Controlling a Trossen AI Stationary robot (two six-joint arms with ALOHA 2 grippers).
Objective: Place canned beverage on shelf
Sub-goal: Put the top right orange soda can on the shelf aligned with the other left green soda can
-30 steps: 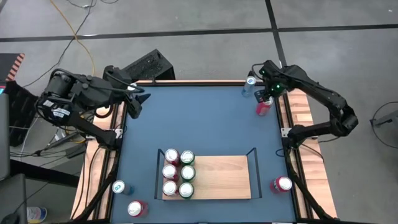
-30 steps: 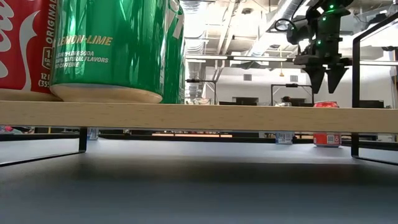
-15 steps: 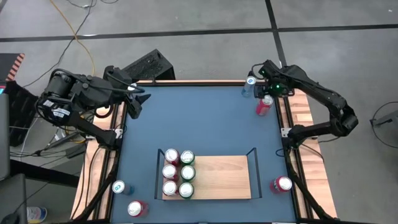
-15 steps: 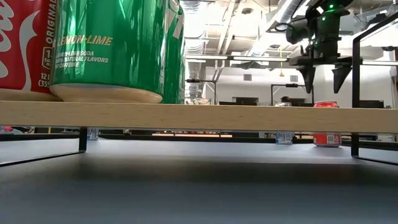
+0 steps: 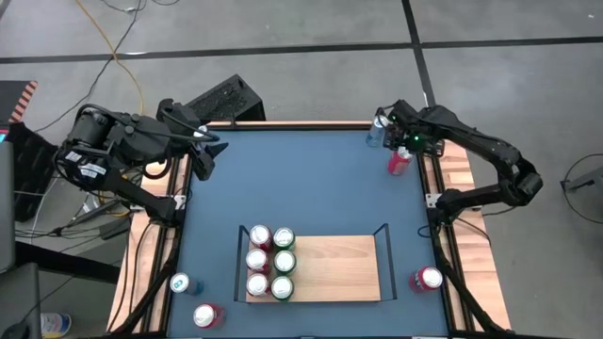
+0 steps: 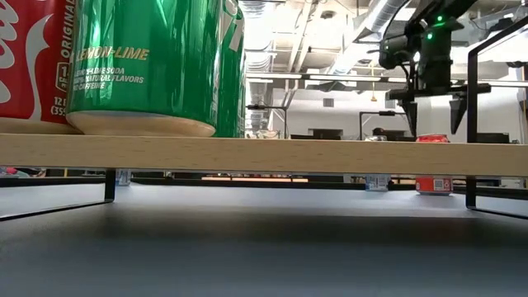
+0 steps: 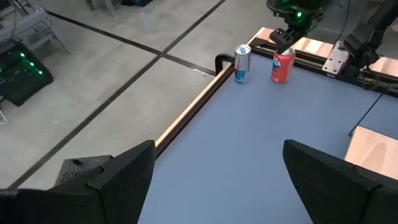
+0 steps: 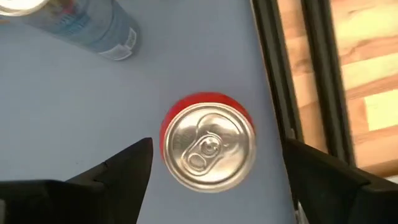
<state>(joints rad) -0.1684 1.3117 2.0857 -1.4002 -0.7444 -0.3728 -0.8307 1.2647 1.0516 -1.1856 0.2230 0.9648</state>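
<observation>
Step in hand, as judged: the reach for a fresh can, grasp not yet made. Next move calls for a straight drop around the can body, a firm close, then a carry across the table to the bare part of the board

- Blue tabletop (image 5: 311,179): broad, matte, flat, framed by pale wooden edge strips
- Shelf (image 5: 334,273): flat light-wood rectangle near the front of the table, thin black rails at both short ends, raised on slim legs in the low view; six cans standing in two columns at one end, the rest of the board bare
- Left gripper (image 5: 213,155): parked over the far left corner, dark fingers spread wide, holding nothing
- Right gripper (image 8: 208,165): poised directly above the red can at the far right corner, fingers spread either side of it and, seemingly, clear of its wall, though height above the lid is hard to gauge
- Red can (image 8: 208,144): upright cylinder, glossy red wall, bright aluminium lid with pull tab, standing just beside the black edge rail
- Silver-blue can (image 8: 87,25): slimmer, upright, near the red one but apart
- Further upright cans: one red (image 5: 429,279) at the near right edge, one pale (image 5: 181,282) and one red (image 5: 204,314) at the near left
</observation>
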